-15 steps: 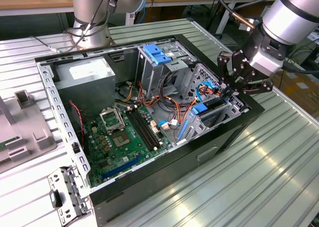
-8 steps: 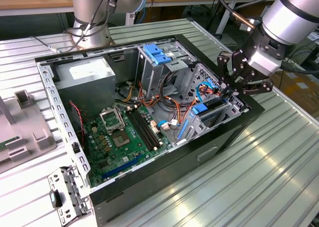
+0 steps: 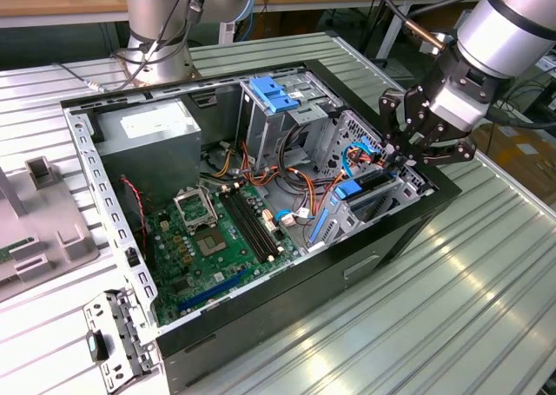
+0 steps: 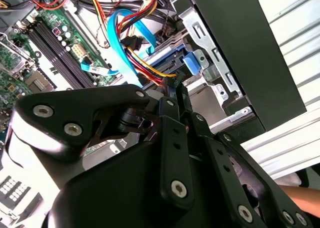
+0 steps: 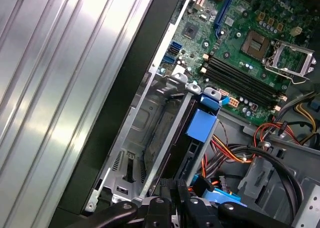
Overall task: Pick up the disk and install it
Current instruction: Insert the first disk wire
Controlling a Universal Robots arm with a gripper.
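Note:
The disk point(image 3: 359, 193) stands on edge in the metal drive cage point(image 5: 131, 138) at the open computer case's corner on the exterior view's right. Its dark side point(image 5: 176, 148) and blue plastic tab point(image 5: 202, 125) show in the first wrist view. The blue rail point(image 4: 192, 63) shows in the second wrist view. My gripper point(image 3: 401, 159) hangs right over the cage, fingers pointing down. The black fingertips point(image 4: 177, 86) are closed at the disk's end. I cannot tell whether they touch it. The gripper point(image 5: 176, 185) also shows beside that end of the disk.
The open black case point(image 3: 408, 230) lies on a ribbed metal table. Inside are a green motherboard point(image 3: 208, 239), a grey power-supply box point(image 3: 152, 139), a light-blue latch point(image 3: 274, 93) and loose orange and blue cables point(image 4: 125, 35). A grey fixture point(image 3: 39, 221) sits at the exterior view's left. A person's hand point(image 4: 300, 193) is nearby.

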